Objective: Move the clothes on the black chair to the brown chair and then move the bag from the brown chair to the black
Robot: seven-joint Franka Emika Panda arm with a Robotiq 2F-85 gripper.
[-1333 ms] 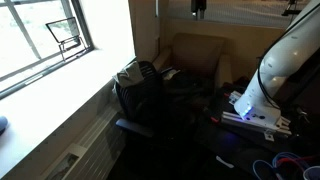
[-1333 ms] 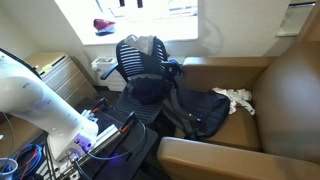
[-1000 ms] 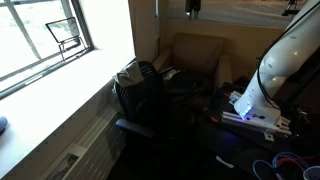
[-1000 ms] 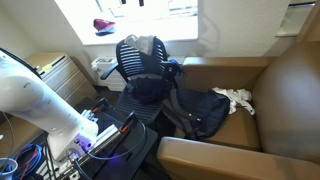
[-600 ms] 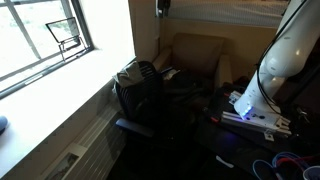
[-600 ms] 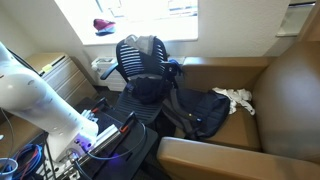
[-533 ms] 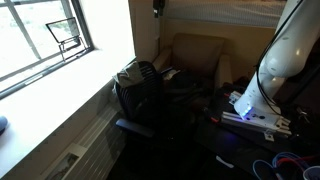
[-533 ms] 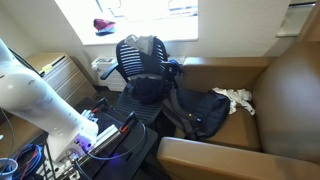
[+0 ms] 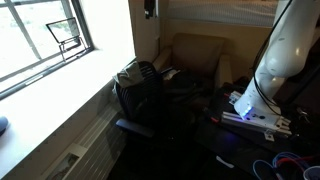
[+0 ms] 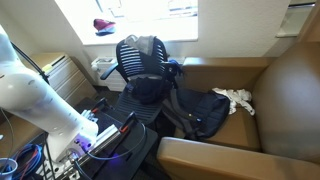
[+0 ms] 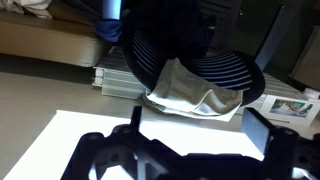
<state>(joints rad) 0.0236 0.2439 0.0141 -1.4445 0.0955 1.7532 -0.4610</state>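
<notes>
Nearest in an exterior view is the brown chair [image 10: 285,85], with smooth tan padded upholstery, thick rounded arms and a tall squarish back. The bag [image 10: 195,115] slumps on its seat, dark, soft and creased. Its upper end reaches toward the black chair [image 10: 140,62], but I cannot tell whether the two touch. Just beside the bag, deeper on the same seat, lie the clothes [image 10: 236,98], a small crumpled whitish heap.

The black chair stands close against the front of the brown chair. Its rounded back is ribbed in horizontal bands, and its armrests curve outward. A pale grey-white cloth [image 10: 152,44] shows at the top of that back, and in the wrist view it lies rumpled against the ribbed rim. Beyond it runs the sunlit window ledge [image 10: 80,25].

The arm [image 9: 275,55], white and smooth-shelled, rises from its base. The gripper [image 9: 150,8] hangs high by the wall corner beside the window [image 9: 45,40], well apart from both chairs. In the wrist view the jaws stand wide apart, with nothing between them and nothing touched.
</notes>
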